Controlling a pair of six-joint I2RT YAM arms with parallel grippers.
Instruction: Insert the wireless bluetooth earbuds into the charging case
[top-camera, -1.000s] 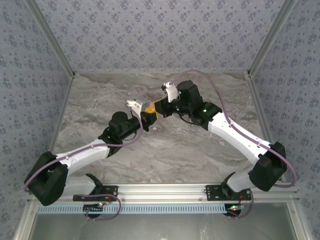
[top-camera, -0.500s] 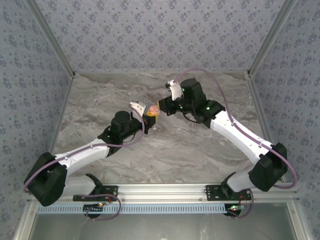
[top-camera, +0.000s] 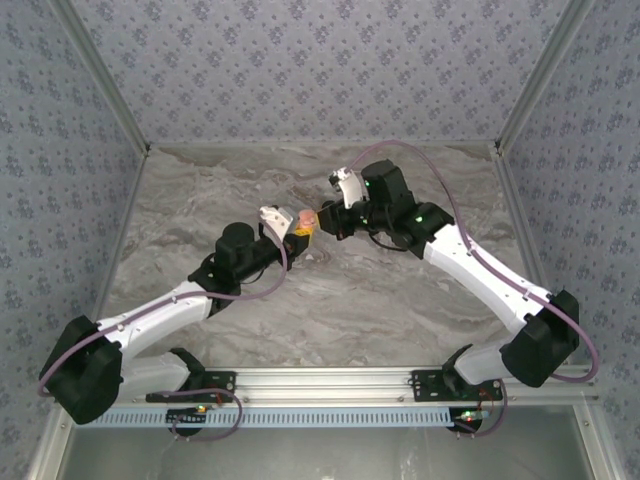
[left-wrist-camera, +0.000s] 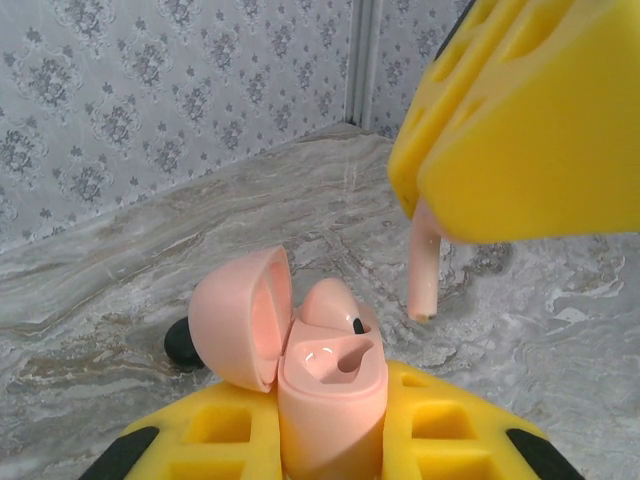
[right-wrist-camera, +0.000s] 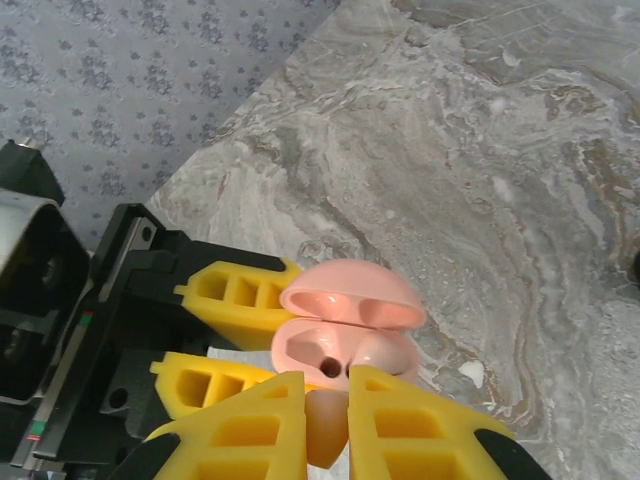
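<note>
Marble table (left-wrist-camera: 140, 260); left wrist view: earbud (left-wrist-camera: 422, 265) stem exposed.

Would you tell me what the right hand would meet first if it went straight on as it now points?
Likely the open charging case, clamped in the left hand; the pink earbud pinched in the right hand would touch it first, though depth is unclear.

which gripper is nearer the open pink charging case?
Left. The left gripper is clamped on the open pale pink charging case; the right gripper hangs just above it, not touching, pinching a pale pink stemmed earbud.
</note>
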